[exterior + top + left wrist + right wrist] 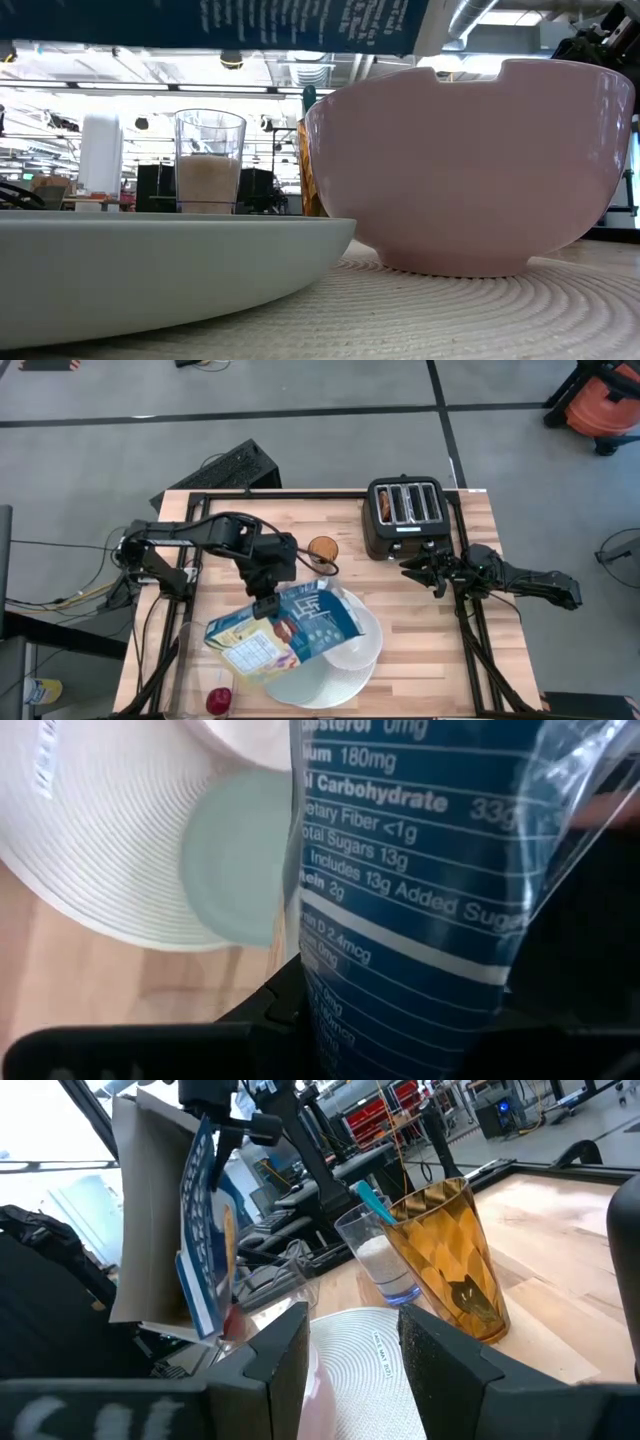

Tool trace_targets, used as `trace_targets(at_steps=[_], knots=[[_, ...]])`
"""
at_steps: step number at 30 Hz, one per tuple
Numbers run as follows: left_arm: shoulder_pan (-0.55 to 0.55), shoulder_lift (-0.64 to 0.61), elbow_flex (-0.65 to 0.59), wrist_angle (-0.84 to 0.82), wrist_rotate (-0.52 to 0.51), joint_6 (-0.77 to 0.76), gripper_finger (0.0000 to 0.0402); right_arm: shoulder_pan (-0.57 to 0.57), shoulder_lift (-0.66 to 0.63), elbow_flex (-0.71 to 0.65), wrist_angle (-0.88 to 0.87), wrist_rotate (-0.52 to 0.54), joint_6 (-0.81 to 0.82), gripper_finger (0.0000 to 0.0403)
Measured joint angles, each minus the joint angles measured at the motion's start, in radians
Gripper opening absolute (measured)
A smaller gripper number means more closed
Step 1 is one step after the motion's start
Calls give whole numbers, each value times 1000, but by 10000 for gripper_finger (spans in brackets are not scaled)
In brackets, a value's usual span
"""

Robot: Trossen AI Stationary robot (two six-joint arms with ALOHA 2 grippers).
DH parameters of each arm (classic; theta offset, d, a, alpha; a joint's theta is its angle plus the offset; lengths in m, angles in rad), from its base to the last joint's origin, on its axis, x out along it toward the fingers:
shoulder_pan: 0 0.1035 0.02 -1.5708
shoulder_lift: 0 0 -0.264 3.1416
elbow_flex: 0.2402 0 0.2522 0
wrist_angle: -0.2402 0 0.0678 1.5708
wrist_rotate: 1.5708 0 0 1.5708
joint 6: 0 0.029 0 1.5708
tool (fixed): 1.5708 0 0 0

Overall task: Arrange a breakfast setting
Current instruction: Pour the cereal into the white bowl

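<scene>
My left gripper (266,604) is shut on the blue cereal box (290,630) and holds it in the air above the pink bowl (470,170) and the small pale-blue plate. The box also shows in the right wrist view (195,1230). The small pale-blue plate (238,860) lies on a round white woven mat (110,830) below the box. The blue-handled spoon (372,1202) stands in an amber glass (378,1250). The red apple (218,702) lies at the near left. My right gripper (352,1370) is open and empty near the toaster. No cereal flakes show. My left gripper pinches the cereal box between its two fingers, with the narrow nutrition panel (390,980) running between them. The fingers come from above, pointing down, at the box's far edge (270,610). The box is lifted clear and tipped, above the plate and bowl.
The black toaster (405,515) stands at the far right with something browned (384,506) in one slot. The amber glass (322,550) stands next to a clear glass, mid-table. Bare wood lies between the bowl and the right arm (420,640).
</scene>
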Motion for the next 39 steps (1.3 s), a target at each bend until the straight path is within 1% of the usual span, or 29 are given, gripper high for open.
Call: trace_targets(at_steps=[5,9,15,23,28,31,34,39], knots=[[-14,0,0,-1,29,-57,89,0,0,0,0,0,0,178],[-29,0,0,-1,39,-65,89,0,0,0,0,0,0,178],[-35,0,0,-1,111,-110,89,0,0,0,0,0,0,178],[-35,0,0,-1,173,-143,89,0,0,0,0,0,0,178],[-35,0,0,6,241,-230,89,0,0,0,0,0,0,178],[-35,-1,0,45,283,-298,89,0,0,0,0,0,0,178],[-36,-1,0,100,304,-369,89,0,0,0,0,0,0,178],[-35,8,0,198,310,-510,89,0,0,0,0,0,0,178]])
